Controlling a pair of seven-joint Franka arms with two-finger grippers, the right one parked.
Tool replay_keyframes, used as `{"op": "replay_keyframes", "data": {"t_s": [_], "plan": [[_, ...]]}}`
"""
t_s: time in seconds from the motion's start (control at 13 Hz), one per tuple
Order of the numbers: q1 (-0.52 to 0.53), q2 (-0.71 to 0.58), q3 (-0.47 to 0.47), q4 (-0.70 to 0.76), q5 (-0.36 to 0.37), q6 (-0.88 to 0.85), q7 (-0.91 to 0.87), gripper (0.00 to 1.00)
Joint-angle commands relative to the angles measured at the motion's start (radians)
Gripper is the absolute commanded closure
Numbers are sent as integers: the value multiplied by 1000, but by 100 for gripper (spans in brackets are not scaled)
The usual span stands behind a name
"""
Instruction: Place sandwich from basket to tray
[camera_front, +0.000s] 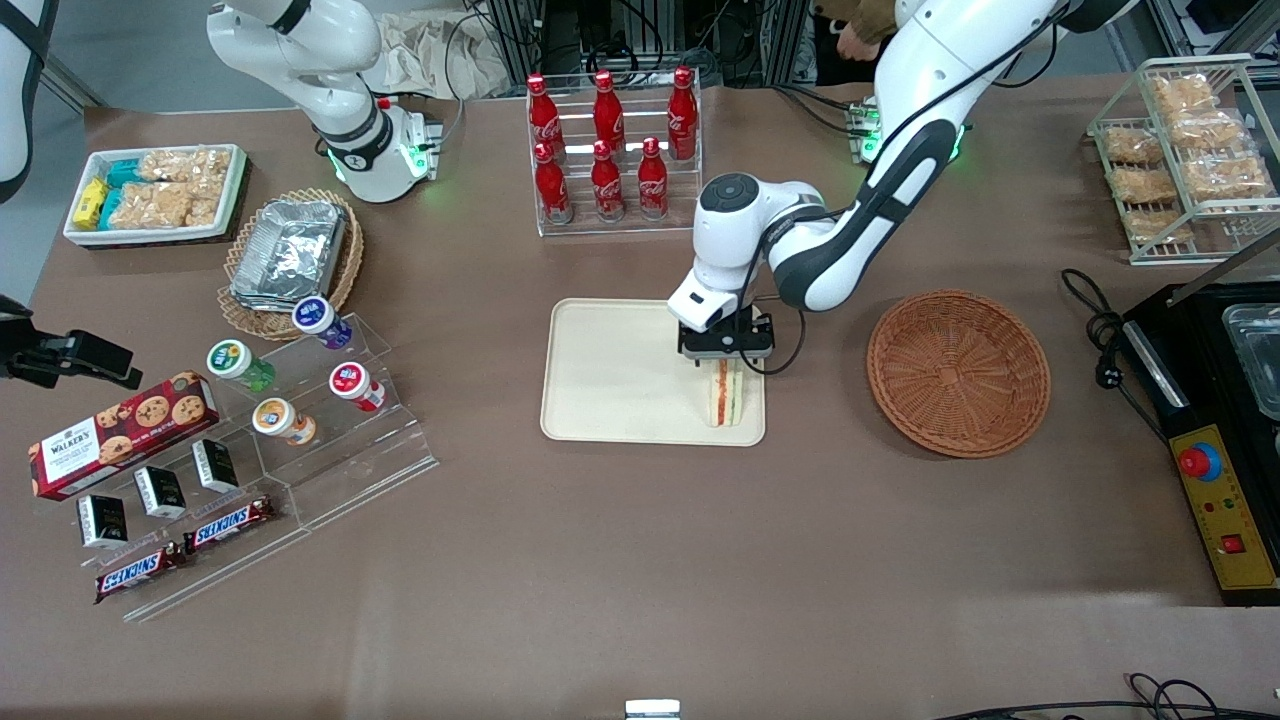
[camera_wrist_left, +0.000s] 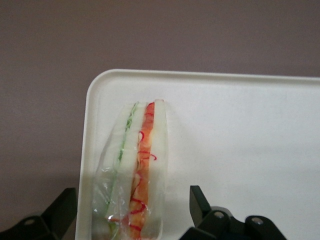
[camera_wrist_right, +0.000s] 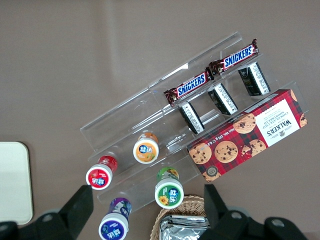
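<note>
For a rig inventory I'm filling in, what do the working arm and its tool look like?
The working arm is glossy white with black joint sections, a round grey cap at one joint and a green light near its base. Black cables run along it. Its tool over the tray is black with dark fingers, below a white wrist block.

Sandwich (camera_front: 727, 398) on tray (camera_front: 610, 380), pincer (camera_front: 727, 350) above.

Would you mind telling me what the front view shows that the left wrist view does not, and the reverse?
Only the front view shows the empty basket, toward the working arm's end of the table, the cola bottles and the whole tray.

Only the left wrist view shows the tool open, its fingers clear of the sandwich on both sides.

Both show the sandwich on the tray, near its corner, with the tool just above it.
</note>
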Motion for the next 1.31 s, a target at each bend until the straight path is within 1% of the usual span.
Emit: {"op": "replay_keyframes", "data": {"t_s": [0.0,0.15,0.31,0.38,0.46,0.54,0.69,0.85,0.92,1.08,1.23], "plan": [[-5,-116,-2,-2,-119,-59,-9,0],[-5,-173,-17,45,-210,-140,-5,0],[-4,-211,-21,148,-297,-282,12,0],[-2,-231,-18,206,-356,-377,82,0],[4,-253,-11,287,-441,-475,175,0],[42,-263,-11,371,-507,-573,258,0],[114,-294,-9,502,-601,-721,386,0],[192,-342,9,538,-661,-796,541,0],[191,-372,76,542,-702,-836,649,0],[170,-432,243,541,-782,-905,902,0],[104,-472,430,541,-796,-976,1142,0]]}}
